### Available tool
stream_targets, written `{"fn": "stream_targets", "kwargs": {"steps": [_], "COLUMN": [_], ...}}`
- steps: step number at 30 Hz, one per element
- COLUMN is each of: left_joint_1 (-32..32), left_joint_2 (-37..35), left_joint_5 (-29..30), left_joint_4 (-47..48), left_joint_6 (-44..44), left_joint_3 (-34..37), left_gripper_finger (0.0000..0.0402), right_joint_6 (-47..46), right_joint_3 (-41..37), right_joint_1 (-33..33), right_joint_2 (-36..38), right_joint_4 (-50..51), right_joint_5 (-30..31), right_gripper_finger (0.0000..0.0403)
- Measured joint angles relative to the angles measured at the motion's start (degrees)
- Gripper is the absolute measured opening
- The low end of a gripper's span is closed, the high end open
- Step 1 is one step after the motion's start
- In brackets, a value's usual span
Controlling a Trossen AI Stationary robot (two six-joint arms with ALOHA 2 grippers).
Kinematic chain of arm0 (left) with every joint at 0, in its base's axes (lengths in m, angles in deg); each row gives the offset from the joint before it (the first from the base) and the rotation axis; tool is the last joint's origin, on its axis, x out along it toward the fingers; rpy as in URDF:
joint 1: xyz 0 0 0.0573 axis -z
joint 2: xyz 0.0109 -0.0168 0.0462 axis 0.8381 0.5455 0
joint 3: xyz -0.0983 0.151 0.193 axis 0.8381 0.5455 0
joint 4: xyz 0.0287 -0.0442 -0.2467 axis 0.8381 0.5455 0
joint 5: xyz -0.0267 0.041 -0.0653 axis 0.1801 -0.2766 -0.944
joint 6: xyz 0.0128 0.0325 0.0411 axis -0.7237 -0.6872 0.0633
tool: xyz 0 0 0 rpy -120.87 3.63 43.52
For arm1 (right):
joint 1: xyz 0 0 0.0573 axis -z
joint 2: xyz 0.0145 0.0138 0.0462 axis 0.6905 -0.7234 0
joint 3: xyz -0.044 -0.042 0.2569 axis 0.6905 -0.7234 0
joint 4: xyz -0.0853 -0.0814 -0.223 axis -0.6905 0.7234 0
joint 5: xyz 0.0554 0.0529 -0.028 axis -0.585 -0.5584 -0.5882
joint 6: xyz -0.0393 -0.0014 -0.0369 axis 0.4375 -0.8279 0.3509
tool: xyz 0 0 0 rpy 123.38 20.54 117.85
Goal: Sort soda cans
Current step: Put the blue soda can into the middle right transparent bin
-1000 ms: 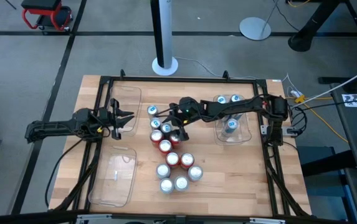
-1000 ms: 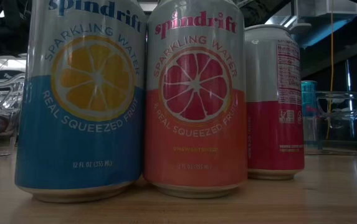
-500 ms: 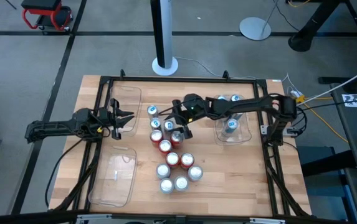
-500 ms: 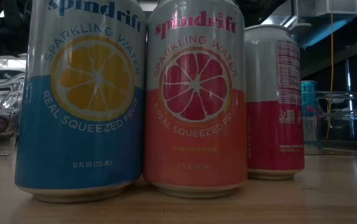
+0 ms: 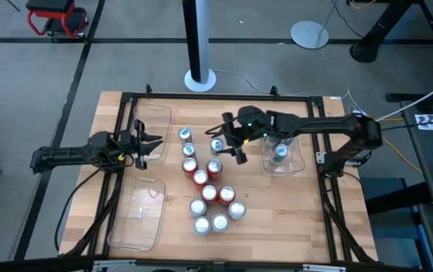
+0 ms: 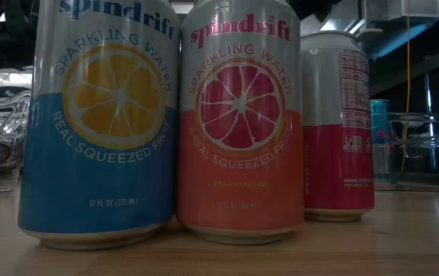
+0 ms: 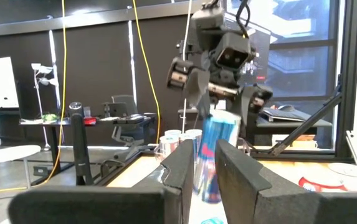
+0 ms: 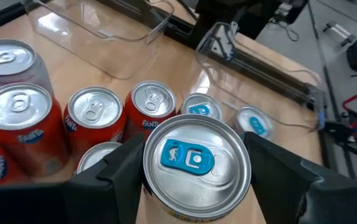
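My right gripper (image 5: 227, 143) clamps a blue can (image 5: 217, 145) beside the right tray (image 5: 299, 162) | three binned | I've most left.

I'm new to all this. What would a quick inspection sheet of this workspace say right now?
Surface: wooden table, black frame.
Job's things: loose soda cans clustered mid-table; a few in the right clear tray.
Clutter: two empty clear trays on the left.
Grippers: right gripper shut on a blue can, lifted; left gripper slightly open, empty.
Cables: yellow and white cables at right.
Surroundings: white pole stand, red stool.
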Motion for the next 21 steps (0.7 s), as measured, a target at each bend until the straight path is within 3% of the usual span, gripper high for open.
{"fn": "stream_targets", "kwargs": {"steps": [13, 21], "left_joint_1": [0.00, -0.01], "left_joint_2": [0.00, 0.00], "left_joint_5": [0.00, 0.00], "left_joint_4": [0.04, 0.03], "left_joint_6": [0.06, 0.04], "left_joint_3": [-0.01, -0.02], "left_gripper_finger": [0.0059, 0.0059], "right_joint_6": [1.31, -0.50], "right_joint_3": [0.04, 0.07], "right_joint_1": [0.00, -0.04], "right_joint_2": [16.34, 21.86], "right_joint_4": [20.27, 32.45], "right_joint_5": [11.38, 15.67], "right_gripper_finger": [0.0236, 0.0236]}}
